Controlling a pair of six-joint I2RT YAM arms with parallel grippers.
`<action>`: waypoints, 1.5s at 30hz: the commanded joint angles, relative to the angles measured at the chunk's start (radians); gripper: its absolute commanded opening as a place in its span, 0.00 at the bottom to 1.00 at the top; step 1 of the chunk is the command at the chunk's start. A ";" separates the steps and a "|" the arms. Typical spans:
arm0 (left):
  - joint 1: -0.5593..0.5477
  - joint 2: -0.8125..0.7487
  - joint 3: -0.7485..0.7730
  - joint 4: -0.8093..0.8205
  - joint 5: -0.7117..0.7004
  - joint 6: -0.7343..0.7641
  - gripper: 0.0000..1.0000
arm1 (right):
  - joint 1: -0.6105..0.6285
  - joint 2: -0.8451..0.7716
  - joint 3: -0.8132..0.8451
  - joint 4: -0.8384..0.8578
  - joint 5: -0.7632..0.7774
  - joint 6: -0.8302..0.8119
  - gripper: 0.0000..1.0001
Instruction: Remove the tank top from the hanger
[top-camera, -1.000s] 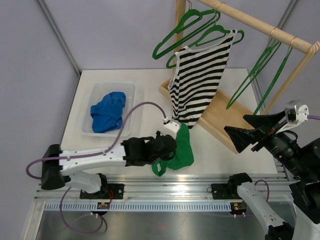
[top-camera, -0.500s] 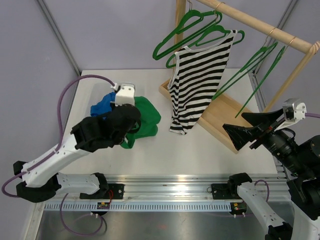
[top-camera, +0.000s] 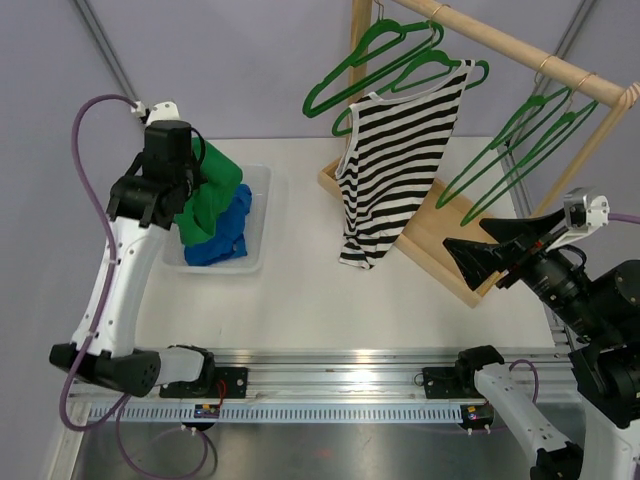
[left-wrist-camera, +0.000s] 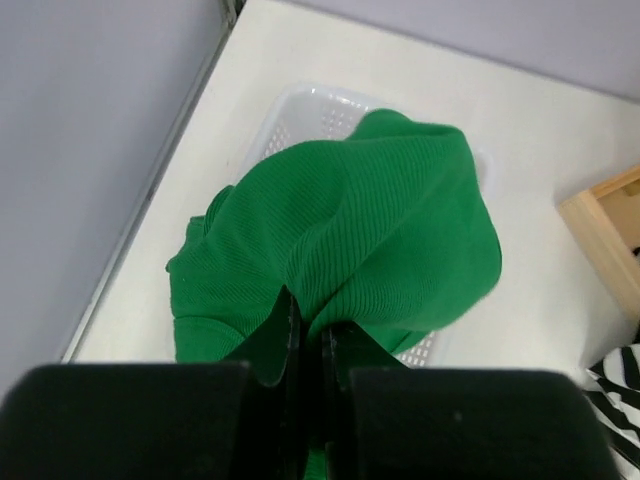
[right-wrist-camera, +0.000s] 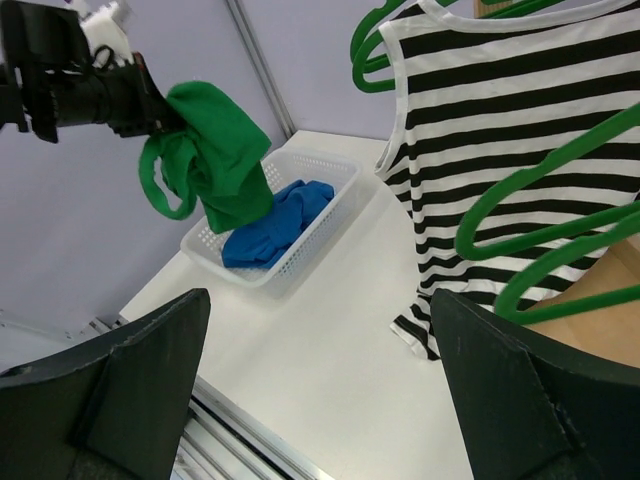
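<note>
The left gripper (left-wrist-camera: 305, 325) hangs high over the white basket (top-camera: 262, 215) at the far left of the desk (top-camera: 320, 300). Its jaws are pinched tight on a fold of the green tank top (top-camera: 212, 185). That top droops free of any hanger, just above the blue garment (top-camera: 228, 240) lying in the basket. I'd say it is held that high so the hem clears the rim before a drop. The right gripper (right-wrist-camera: 320, 300) hovers off to the right, jaws spread wide with nothing between them, facing the rack. There the striped tank top (top-camera: 395, 160) hangs on its green hanger (top-camera: 440, 62) from the wooden rail (top-camera: 520, 48), and it looks the likely next one to come off
</note>
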 joint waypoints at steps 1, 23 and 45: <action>0.098 0.097 -0.014 0.091 0.208 0.004 0.00 | -0.001 0.060 0.009 0.066 0.041 0.057 1.00; 0.208 -0.208 -0.371 0.146 0.459 0.004 0.99 | 0.002 0.557 0.339 0.355 -0.174 0.396 0.99; 0.190 -0.636 -0.803 0.303 0.518 0.005 0.99 | 0.325 1.222 1.104 -0.058 1.063 0.143 0.99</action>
